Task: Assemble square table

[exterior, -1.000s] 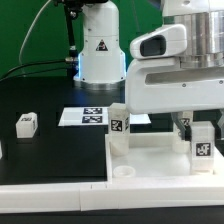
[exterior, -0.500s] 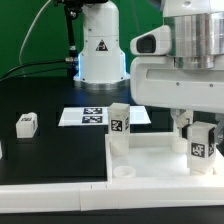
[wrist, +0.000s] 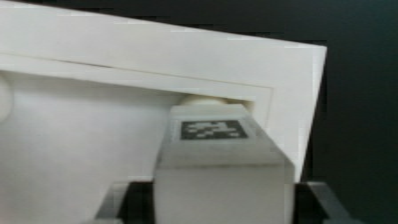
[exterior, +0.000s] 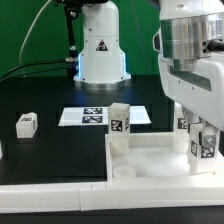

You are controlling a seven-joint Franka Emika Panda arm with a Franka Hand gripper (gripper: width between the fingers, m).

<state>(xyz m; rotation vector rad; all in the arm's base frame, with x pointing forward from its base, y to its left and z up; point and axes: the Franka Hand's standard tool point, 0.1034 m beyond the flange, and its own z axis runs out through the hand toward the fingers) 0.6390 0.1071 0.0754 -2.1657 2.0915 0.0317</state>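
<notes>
Square table is only partly built - its white square plate (exterior: pixel 150 153) lies on the black counter (exterior: pixel 50 150), in the half toward the exterior view's right, and one leg (exterior: pixel 120 126) stands upright at the plate's far corner on the exterior view's left. The near corner on that side shows a round socket (exterior: pixel 123 172) with nothing in it.

The gripper (exterior: pixel 203 131) hangs over the plate's side on the exterior view's right and is clamped on a second leg (exterior: pixel 205 147). This held leg is upright and low against the plate. In the wrist view the same leg (wrist: pixel 217 150) sits between the two dark fingers (wrist: pixel 322 204), with its tag on top, and the plate (wrist: pixel 160 60) is behind it. If the foot of the leg is already in its socket, I cannot tell - the leg itself hides it.

One second ago the hand showed its broad face to the exterior camera. Half a second ago it was partly turned, and now it is turned further about its upright axis, so a narrower side shows. The held leg stays at the same corner, and its tag has moved only a little.

A loose leg (exterior: pixel 26 124) lies well apart on the counter, and the marker board (exterior: pixel 92 116) lies flat behind the plate. Both have not moved.
</notes>
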